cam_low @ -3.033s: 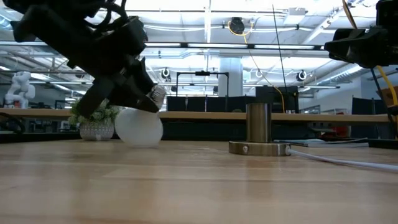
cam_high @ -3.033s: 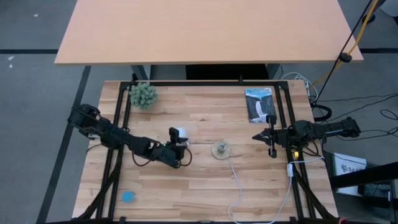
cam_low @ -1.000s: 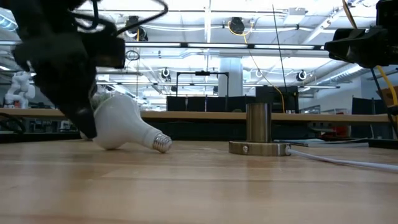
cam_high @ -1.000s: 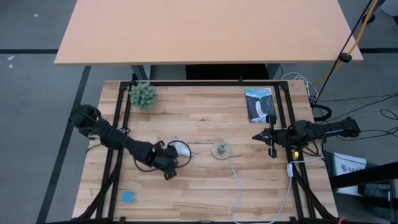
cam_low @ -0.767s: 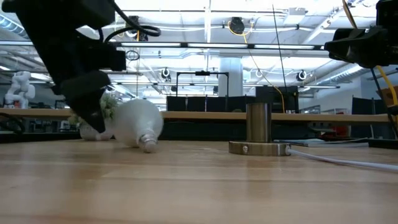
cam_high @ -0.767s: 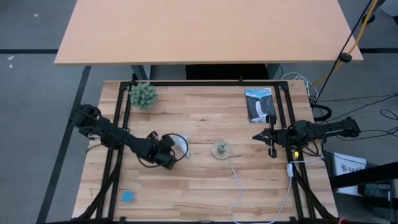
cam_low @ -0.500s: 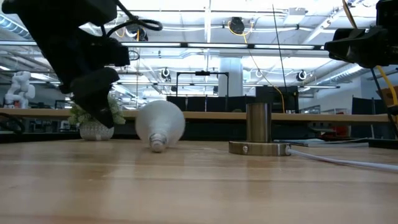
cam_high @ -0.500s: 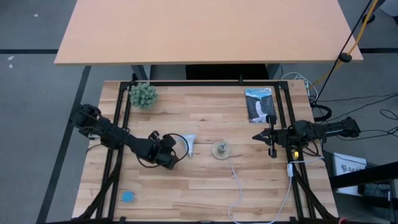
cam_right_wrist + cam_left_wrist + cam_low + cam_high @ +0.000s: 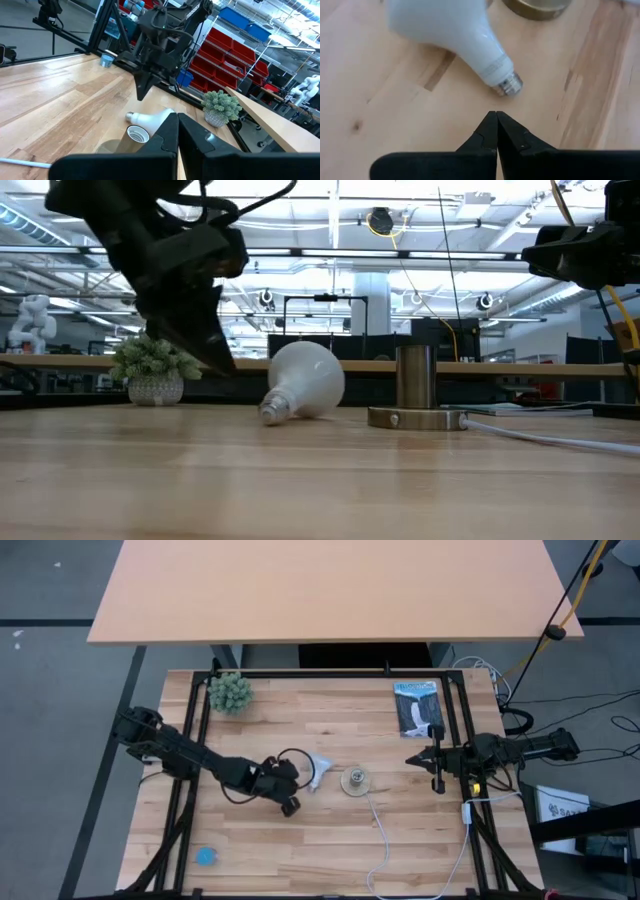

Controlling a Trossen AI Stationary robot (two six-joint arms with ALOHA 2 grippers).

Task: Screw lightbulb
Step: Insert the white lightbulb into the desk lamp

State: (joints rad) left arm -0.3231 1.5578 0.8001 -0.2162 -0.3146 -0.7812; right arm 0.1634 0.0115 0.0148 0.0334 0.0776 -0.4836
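The white lightbulb [image 9: 318,769] lies on its side on the wooden table, just left of the round metal socket [image 9: 354,779]. Its silver screw base [image 9: 508,85] points toward the near left. My left gripper [image 9: 496,115] is shut and empty, its tips a short way from the screw base without touching it; it also shows in the high view [image 9: 297,783] and hangs above the table in the low view [image 9: 222,364]. My right gripper [image 9: 412,760] is shut and empty, held still right of the socket, which shows with the bulb [image 9: 150,119] in its wrist view.
The socket's white cord [image 9: 385,831] runs toward the near right edge. A small potted plant [image 9: 230,692] stands at the far left, a booklet [image 9: 417,708] lies at the far right, and a blue disc [image 9: 206,856] lies at the near left.
The lightbulb has rolled and slid along the table toward the right, ending close beside the socket, and has turned about: its screw base pointed right, then near, now near-left. My left gripper has shifted only slightly, toward the near side.
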